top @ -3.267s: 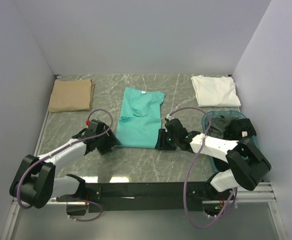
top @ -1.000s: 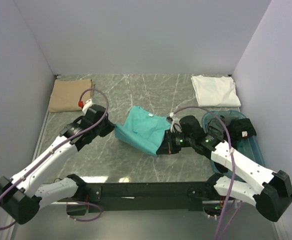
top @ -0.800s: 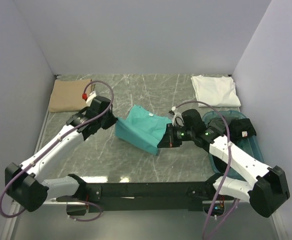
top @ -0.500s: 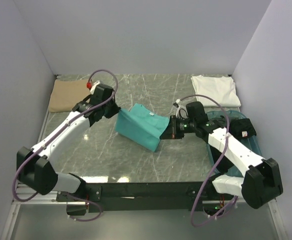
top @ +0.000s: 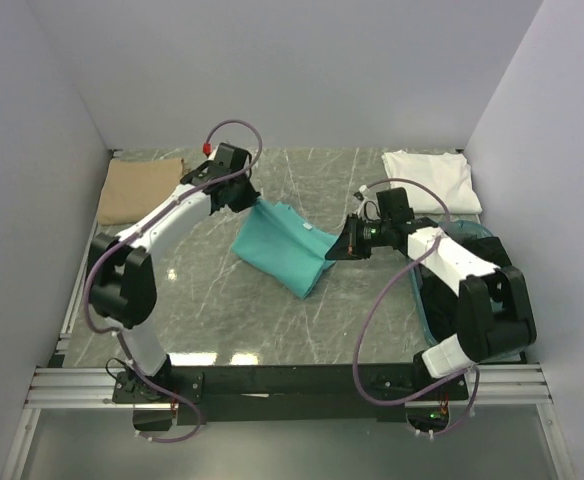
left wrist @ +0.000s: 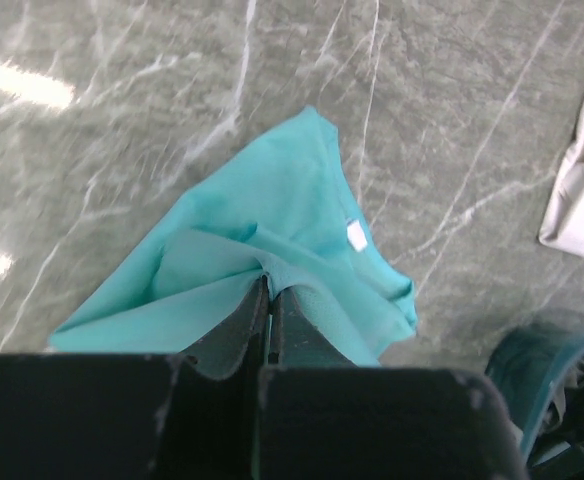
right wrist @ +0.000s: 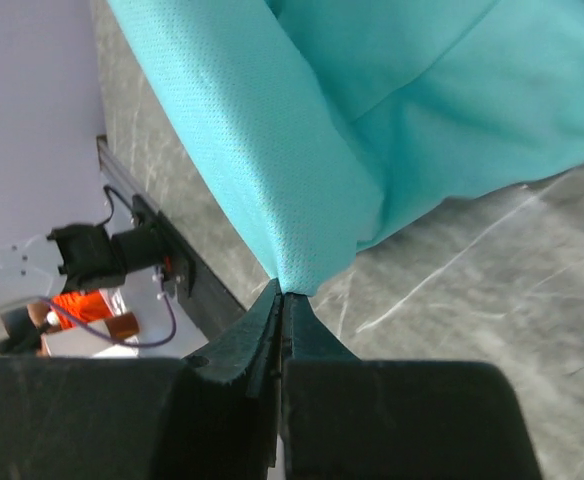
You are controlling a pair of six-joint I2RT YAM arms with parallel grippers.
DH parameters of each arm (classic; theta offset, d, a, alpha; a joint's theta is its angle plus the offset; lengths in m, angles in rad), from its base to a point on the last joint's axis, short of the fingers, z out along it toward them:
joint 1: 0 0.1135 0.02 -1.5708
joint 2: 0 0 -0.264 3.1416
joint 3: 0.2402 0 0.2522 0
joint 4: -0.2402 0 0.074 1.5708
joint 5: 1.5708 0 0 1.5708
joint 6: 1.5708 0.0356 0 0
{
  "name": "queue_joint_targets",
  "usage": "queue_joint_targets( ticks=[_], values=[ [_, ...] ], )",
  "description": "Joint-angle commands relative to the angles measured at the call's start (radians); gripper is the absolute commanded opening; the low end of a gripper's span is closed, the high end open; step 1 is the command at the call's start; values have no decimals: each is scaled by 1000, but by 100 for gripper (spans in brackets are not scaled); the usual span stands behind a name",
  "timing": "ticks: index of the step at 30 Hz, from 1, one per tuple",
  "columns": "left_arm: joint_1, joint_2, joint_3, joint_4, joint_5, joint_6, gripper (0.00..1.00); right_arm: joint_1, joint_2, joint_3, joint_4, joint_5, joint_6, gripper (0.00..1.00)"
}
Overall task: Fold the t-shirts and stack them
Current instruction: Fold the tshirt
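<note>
Over the middle of the tabletop (top: 222, 310) the teal tee (top: 284, 252) sags, doubled over and stretched between both tools. The left tool (top: 253, 201) is clamped on its left edge, and the right tool (top: 338, 250) is clamped on its right edge.

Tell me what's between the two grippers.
The teal shirt, pinched by the left gripper at one end and the right gripper at the other. The top view shows it best.

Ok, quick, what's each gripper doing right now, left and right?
The left gripper is shut on the teal t-shirt.
The right gripper is shut on the teal t-shirt too, pinching a fold.
</note>
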Motion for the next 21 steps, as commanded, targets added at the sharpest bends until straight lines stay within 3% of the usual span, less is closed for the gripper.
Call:
queue_joint_targets(
  ticks=[1, 9, 13, 15, 16, 18, 19, 20, 21],
  values=[
    [21, 81, 123, 57, -12, 39, 1, -31, 50, 56, 29, -1, -4, 0],
    [23, 277, 258, 57, 56, 63, 1, -77, 202, 119, 63, 51, 22, 0],
    [24, 339, 310, 60, 70, 71, 1, -105, 251, 137, 74, 152, 50, 1],
    [24, 374, 328, 66, 82, 82, 11, -119, 273, 145, 85, 177, 55, 3],
    [24, 386, 348, 74, 102, 86, 17, -129, 279, 161, 95, 190, 59, 11],
    [24, 421, 381, 60, 125, 106, 42, -136, 307, 195, 77, 232, 52, 30],
    [24, 429, 405, 57, 149, 109, 53, -137, 311, 226, 69, 244, 36, 47],
    [24, 431, 411, 55, 157, 109, 78, -134, 317, 244, 51, 270, 33, 55],
    [24, 423, 414, 54, 165, 120, 86, -136, 314, 260, 33, 316, 27, 59]
  ],
)
